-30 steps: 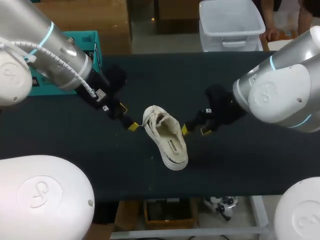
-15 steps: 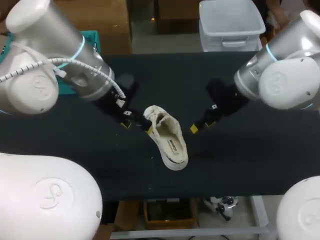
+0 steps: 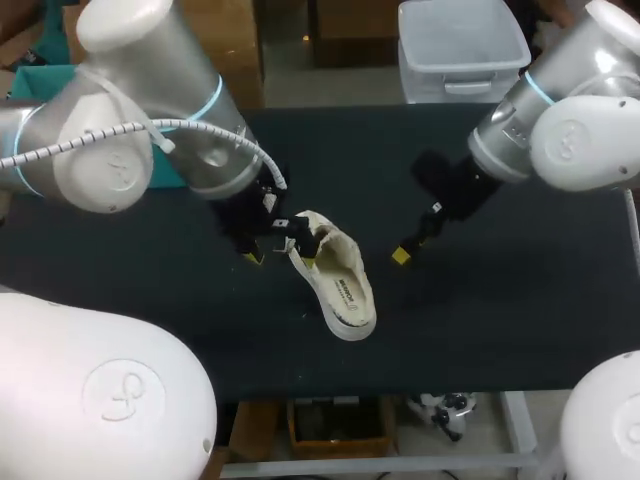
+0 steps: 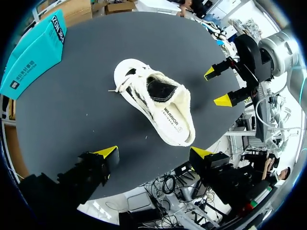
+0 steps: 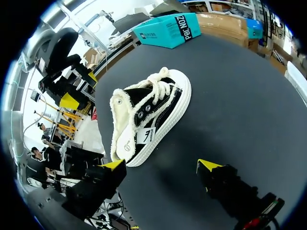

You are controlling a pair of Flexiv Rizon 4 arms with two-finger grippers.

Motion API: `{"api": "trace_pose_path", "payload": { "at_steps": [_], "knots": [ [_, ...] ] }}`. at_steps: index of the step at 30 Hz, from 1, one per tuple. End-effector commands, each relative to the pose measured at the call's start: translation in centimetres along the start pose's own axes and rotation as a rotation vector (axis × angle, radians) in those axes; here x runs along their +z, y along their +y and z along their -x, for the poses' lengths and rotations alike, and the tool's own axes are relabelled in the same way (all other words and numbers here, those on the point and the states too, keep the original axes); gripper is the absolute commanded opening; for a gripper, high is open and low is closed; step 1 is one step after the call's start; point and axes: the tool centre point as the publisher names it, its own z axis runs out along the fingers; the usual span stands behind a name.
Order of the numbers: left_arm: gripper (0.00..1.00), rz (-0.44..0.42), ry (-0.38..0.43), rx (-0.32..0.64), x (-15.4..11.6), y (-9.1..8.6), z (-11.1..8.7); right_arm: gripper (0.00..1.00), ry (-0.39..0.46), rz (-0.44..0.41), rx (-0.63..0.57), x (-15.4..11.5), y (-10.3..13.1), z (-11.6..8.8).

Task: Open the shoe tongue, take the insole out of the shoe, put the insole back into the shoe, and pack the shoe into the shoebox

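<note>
Dark table [image 3: 500, 310], mid-frame: we note the shoe [image 3: 338, 275] lying between left gripper [image 4: 154, 153] and right gripper [image 5: 160, 165], both released.

Dark work table [image 3: 520, 320] under even overhead light.
Seen from above, the table's flat, matte, near-black top spans the full width, its near edge running straight across. Up close from either side it reads as plain dark grey, smooth and uniform, with only soft shadows lying on it.
</note>
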Motion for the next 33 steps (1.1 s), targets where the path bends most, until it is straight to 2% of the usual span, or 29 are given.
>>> {"api": "trace_pose_path", "payload": {
  "at_steps": [1, 5, 6, 10, 11, 21, 22, 33],
  "knots": [
    [1.0, 0.025, -0.052, -0.027, 1.4, -0.3, -0.7, 1.0, -0.017, -0.016, -0.067, -0.5, 0.0, 0.5],
    [1.0, 0.027, -0.055, -0.043, 1.8, -0.2, -0.8, 1.0, -0.038, -0.023, -0.089, -0.6, -0.1, 0.5],
    [1.0, 0.037, -0.063, -0.079, 2.7, -0.3, -1.1, 1.0, -0.112, -0.049, -0.158, -0.8, -0.4, 0.4],
    [1.0, 0.042, -0.077, -0.112, 3.5, -0.5, -1.2, 1.0, -0.145, -0.084, -0.197, -0.9, -0.4, 0.2],
    [1.0, 0.054, -0.09, -0.142, 4.5, -0.7, -1.5, 1.0, -0.162, -0.136, -0.217, -1.3, -0.7, 0.5],
    [1.0, 0.052, -0.128, -0.196, 6.0, -1.0, -2.0, 1.0, -0.162, -0.136, -0.217, -1.3, -0.7, 0.5],
    [1.0, 0.036, -0.168, -0.262, 7.1, -1.8, -1.6, 1.0, -0.162, -0.136, -0.217, -1.3, -0.7, 0.5],
    [1.0, 0.04, -0.174, -0.272, 7.5, -2.1, -1.3, 1.0, -0.162, -0.136, -0.217, -1.3, -0.7, 0.5]
  ]
}}
